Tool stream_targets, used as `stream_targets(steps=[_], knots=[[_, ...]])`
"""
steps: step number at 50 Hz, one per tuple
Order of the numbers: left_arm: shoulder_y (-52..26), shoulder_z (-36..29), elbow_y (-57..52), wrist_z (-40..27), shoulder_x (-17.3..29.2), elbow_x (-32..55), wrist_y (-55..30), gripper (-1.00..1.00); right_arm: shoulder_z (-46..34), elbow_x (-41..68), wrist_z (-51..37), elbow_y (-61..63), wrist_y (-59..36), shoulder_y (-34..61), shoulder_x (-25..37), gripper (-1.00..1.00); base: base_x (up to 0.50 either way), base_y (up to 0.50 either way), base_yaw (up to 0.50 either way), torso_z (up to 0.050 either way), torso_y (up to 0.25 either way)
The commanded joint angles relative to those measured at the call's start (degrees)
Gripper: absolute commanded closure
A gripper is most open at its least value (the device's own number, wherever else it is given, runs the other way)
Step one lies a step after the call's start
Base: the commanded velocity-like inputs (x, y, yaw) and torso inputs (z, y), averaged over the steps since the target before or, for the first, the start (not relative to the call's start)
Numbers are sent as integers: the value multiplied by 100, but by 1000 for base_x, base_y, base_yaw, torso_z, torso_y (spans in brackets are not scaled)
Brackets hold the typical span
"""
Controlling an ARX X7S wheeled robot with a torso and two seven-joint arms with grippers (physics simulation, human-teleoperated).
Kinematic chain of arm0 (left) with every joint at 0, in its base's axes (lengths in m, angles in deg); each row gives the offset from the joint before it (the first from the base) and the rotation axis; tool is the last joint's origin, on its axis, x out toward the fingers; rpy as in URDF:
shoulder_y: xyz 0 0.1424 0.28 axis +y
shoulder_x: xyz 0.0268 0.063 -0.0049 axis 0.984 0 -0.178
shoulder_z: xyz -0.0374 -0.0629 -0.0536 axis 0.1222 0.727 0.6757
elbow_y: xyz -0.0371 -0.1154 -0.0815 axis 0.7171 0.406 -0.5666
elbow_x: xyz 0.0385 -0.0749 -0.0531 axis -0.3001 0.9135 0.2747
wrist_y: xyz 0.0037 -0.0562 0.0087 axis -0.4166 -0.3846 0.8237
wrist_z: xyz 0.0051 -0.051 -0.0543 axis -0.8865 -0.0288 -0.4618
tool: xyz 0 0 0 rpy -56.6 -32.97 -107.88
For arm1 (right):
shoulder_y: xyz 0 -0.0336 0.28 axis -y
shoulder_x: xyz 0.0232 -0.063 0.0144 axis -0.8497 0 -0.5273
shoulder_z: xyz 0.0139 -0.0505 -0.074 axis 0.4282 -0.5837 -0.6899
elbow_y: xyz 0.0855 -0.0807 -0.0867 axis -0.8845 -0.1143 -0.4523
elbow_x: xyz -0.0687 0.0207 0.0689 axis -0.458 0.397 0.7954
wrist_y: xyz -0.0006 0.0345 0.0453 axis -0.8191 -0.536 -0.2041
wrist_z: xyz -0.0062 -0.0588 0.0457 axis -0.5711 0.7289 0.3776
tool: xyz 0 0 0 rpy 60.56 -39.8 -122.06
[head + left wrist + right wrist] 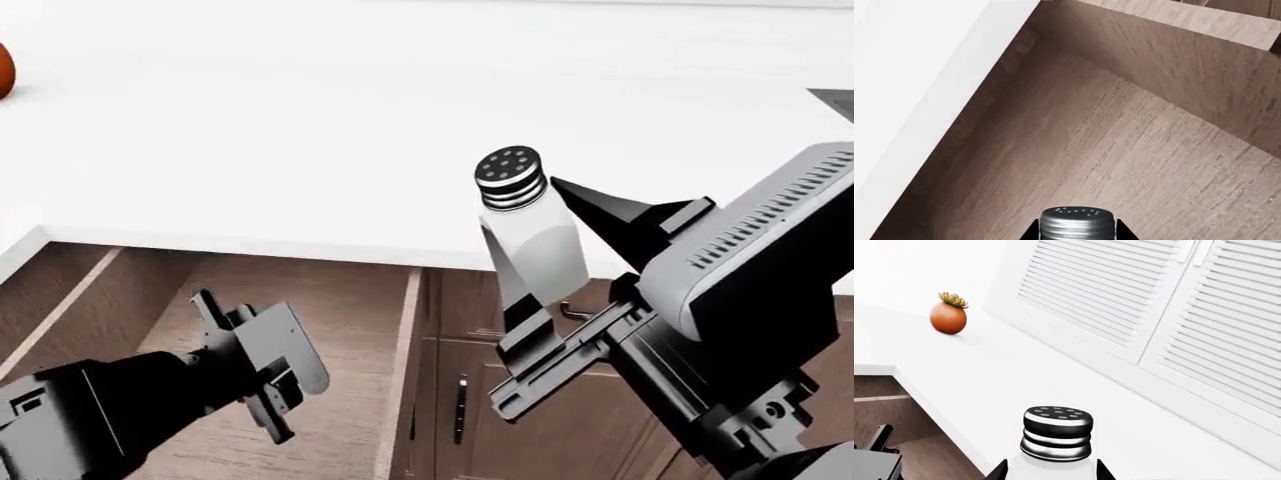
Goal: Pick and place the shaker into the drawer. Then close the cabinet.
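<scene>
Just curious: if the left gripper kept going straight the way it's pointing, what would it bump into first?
Most likely the wooden floor of the open drawer, which fills the left gripper's own camera view; depth is hard to judge.

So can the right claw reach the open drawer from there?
Probably, but not cleanly: the drawer is open, yet the left claw hangs over it, crowding the path of the right claw.

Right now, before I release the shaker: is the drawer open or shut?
Open. Head view shows the drawer pulled out beneath the counter, wooden floor exposed; the shaker sits outside it, in the right end effector.
</scene>
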Motion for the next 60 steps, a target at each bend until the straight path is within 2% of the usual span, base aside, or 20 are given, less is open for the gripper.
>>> stream_targets(steps=[1, 9, 10, 14, 22, 26, 29, 32, 41, 46, 50, 57, 60], knots=[[455, 69, 860, -197, -376, 196, 145, 100, -65, -179, 0, 0, 20, -62, -40, 100, 0, 0, 0, 0, 0], [720, 190, 929, -488, -429, 282, 330, 100, -106, -238, 0, 0, 11, -97, -47, 100, 0, 0, 0, 1, 0], [703, 239, 891, -523, -411, 311, 349, -100, -112, -248, 0, 0, 13, -95, -47, 100, 0, 0, 0, 0, 0], [534, 731, 199, -818, -82, 793, 426, -100, -127, -261, 0, 0, 7, -79, -49, 100, 0, 0, 0, 0, 0], [51, 1796, -1439, -1746, 859, 1799, 551, -100, 15, -78, 0, 0, 2, -32, -51, 100, 0, 0, 0, 0, 0], [-89, 2082, -1921, -2088, 1221, 1930, 639, -100, 74, 1, 0, 0, 2, -126, -51, 100, 0, 0, 0, 0, 0], [-6, 2253, -2220, -2367, 1496, 1892, 945, -100, 467, 387, 0, 0, 1, -393, -51, 100, 0, 0, 0, 0, 0], [89, 2453, -2648, -2671, 1907, 2077, 1238, -100, 344, 377, 0, -56, 3, -690, -31, 100, 0, 0, 0, 0, 0], [15, 3037, -3733, -3610, 3185, 2932, 1956, -100, 688, 1588, 0, -1651, 1, 693, 32, 100, 0, 0, 0, 0, 0], [-3, 3156, -3975, -3780, 3674, 3210, 2334, -100, 563, 2362, 0, -2411, 1, 1622, -48, 100, 0, 0, 0, 0, 2], [56, 3133, -4142, -3905, 3966, 3293, 2651, -100, 372, 3081, -1, -2769, 1, 2040, -52, 100, 0, 0, 0, 0, 0], [-17, 3234, -4271, -4058, 3979, 3425, 2622, -100, -142, 3910, -10, -3363, 1, 2631, -52, 100, 0, 0, 0, 0, 0], [-23, 3250, -4300, -4105, 3980, 3484, 2644, -100, -377, 4545, -414, -3550, 2, 2840, -51, 100, 0, 0, 0, 0, 0]])
